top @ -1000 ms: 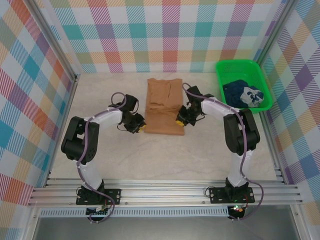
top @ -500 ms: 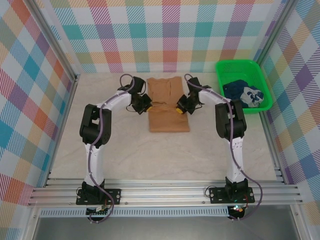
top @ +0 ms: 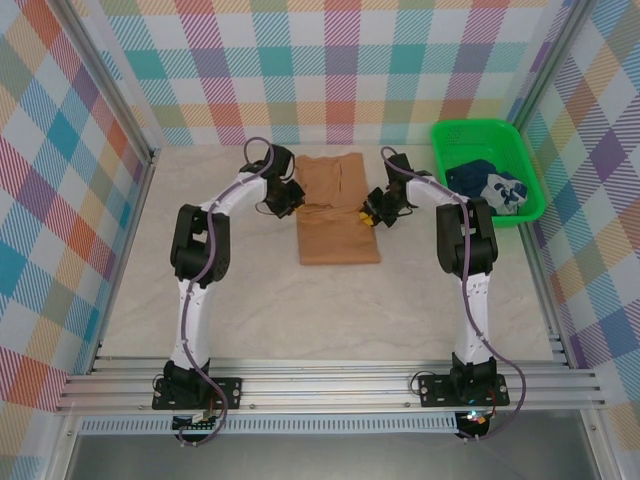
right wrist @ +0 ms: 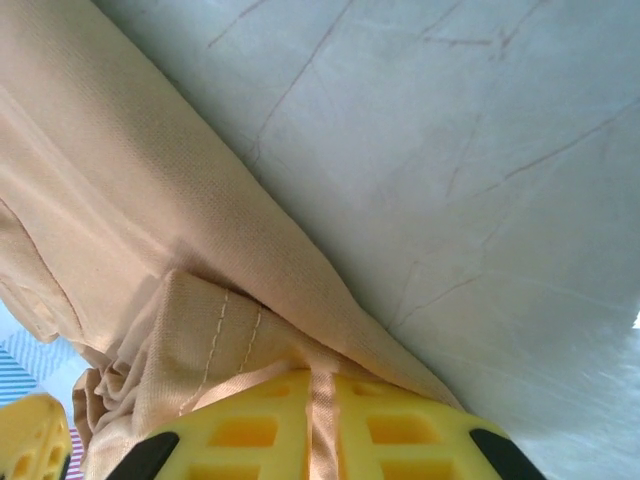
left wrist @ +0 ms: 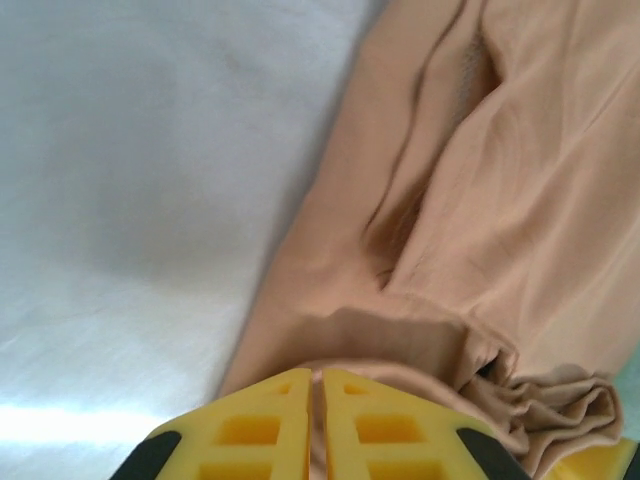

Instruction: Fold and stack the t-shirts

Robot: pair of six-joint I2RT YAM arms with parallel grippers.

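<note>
The left tool (top: 287,197) and right tool (top: 372,213) are carried from the near corners of the tan t-shirt (top: 338,225) to its side edges, farther up the desk (top: 250,300); the shirt's near end is shifted slightly rightward.

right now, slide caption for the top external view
left gripper and right gripper pinch opposite side edges of the tan t-shirt; navy t-shirt in green basket

Tan t-shirt (top: 336,225) folded lengthwise, flat on table (top: 250,300); navy t-shirt (top: 470,186) crumpled in basket (top: 470,126).
</note>
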